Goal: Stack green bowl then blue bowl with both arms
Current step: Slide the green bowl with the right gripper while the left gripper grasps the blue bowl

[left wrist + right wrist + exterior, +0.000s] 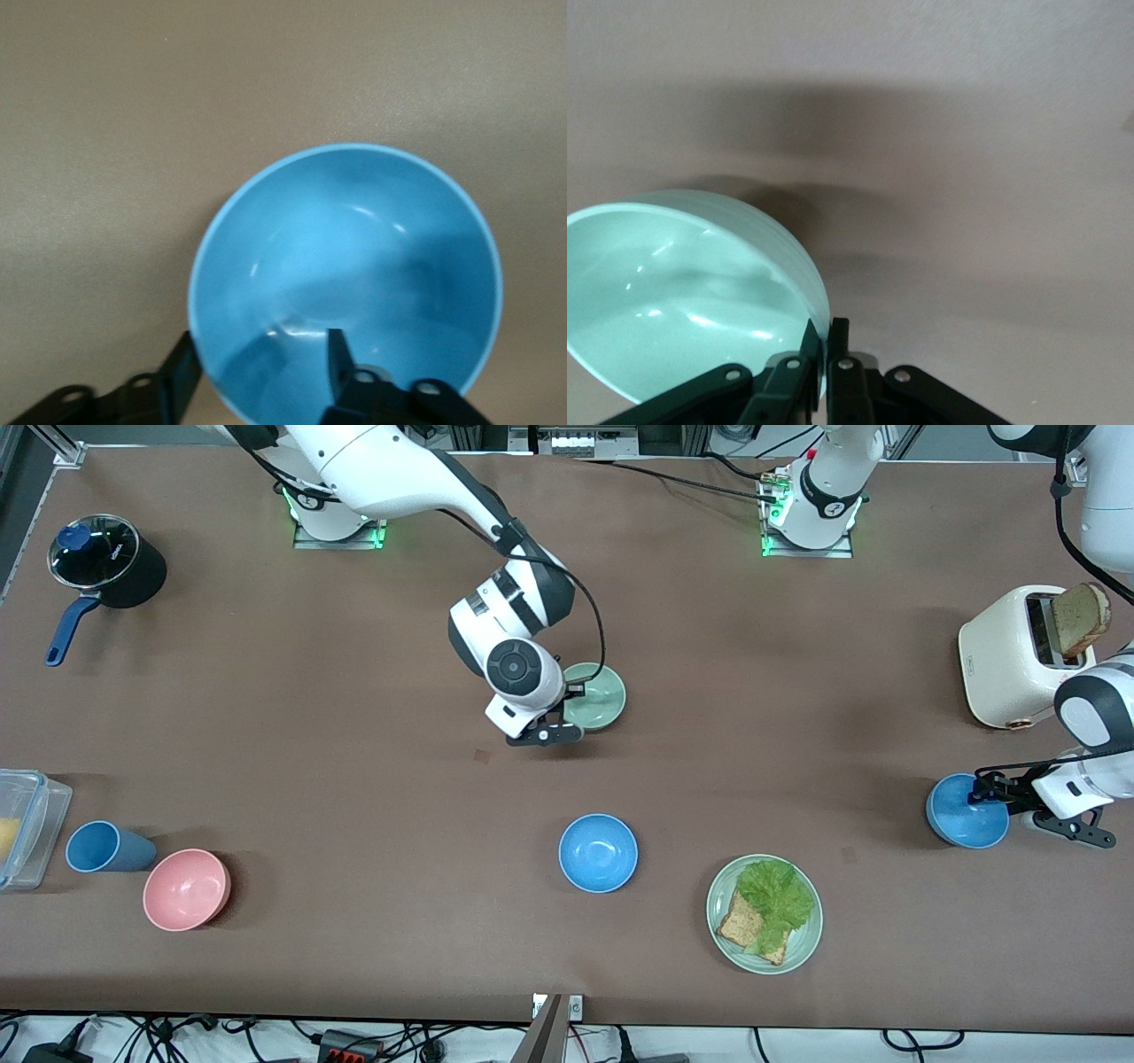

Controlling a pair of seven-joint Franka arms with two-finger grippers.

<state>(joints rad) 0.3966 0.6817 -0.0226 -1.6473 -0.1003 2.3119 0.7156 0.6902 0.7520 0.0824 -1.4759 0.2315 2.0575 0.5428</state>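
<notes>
Brown tabletop fills the front view, and just above its centre the right gripper [567,710] pinches the rim of the green bowl [597,696], jaws pressed together on the wall, the bowl seemingly lifted and tilted. At the right edge the left gripper [982,790] straddles the rim of one blue bowl [964,815], one finger inside and one outside, not yet clamped; a second blue bowl [598,853] sits below centre. Pick-up looks underway: next, green needs setting down first, and the left jaws must clamp before lifting.
</notes>
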